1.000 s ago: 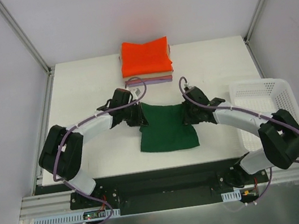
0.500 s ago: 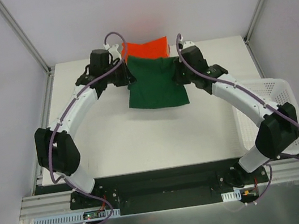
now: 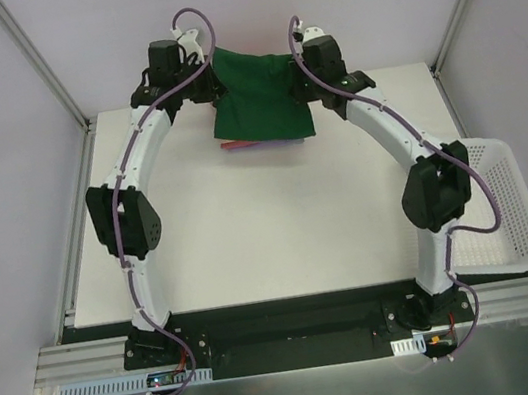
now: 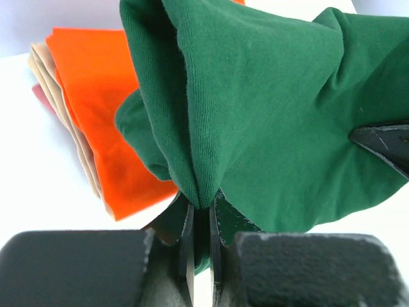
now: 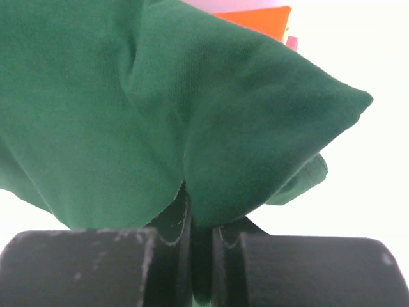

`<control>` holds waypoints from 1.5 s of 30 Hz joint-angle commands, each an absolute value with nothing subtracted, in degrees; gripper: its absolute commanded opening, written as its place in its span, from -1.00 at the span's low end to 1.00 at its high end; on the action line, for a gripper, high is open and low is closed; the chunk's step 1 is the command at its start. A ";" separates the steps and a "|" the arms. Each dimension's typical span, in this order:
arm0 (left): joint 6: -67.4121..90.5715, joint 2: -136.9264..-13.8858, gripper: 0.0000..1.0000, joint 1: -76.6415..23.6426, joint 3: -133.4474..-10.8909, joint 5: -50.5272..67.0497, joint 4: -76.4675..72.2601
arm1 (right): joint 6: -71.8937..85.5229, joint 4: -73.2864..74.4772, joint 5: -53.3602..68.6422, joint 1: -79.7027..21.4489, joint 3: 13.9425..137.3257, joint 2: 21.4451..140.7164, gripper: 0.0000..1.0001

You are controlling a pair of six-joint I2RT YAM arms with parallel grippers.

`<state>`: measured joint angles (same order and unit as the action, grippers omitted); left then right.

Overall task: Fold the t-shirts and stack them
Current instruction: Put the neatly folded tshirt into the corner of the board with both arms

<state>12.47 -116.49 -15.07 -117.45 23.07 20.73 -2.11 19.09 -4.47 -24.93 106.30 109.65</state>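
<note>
From above, I'm holding the dark green t-shirt (image 3: 257, 97) between my left gripper (image 3: 207, 77) and right gripper (image 3: 299, 78), over the folded stack (image 3: 257, 144). Left wrist: I'm pinching its bunched edge beside the orange tee (image 4: 102, 96). Right wrist: I'm clamping the opposite edge.

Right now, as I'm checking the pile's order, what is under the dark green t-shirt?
The orange t-shirt topmost, the tan t-shirt beneath it, the lilac t-shirt lowest, only its edge showing. The dark green t-shirt covers most of each.
</note>
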 commanded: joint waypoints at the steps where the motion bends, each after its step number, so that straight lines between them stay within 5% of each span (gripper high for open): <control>1: 9.93 -122.59 -1.00 -13.36 -127.86 23.29 20.57 | -3.87 16.88 -1.24 -23.03 114.33 115.03 -0.99; 9: 11.43 -133.14 -1.00 -11.16 -140.18 25.83 19.60 | -2.64 14.24 3.86 -20.83 123.13 124.88 -0.99; 37: 13.97 -140.45 -1.00 -9.93 -139.66 23.56 11.34 | -0.53 5.72 8.79 -15.73 138.08 142.12 -0.96; 43: 14.41 -140.36 -1.00 -9.67 -138.08 22.68 10.99 | -0.53 2.20 8.53 -15.64 137.99 143.17 -0.62; 45: 14.68 -139.57 -0.59 -9.58 -136.94 20.93 10.90 | -0.79 2.28 8.09 -15.56 137.38 142.48 -0.50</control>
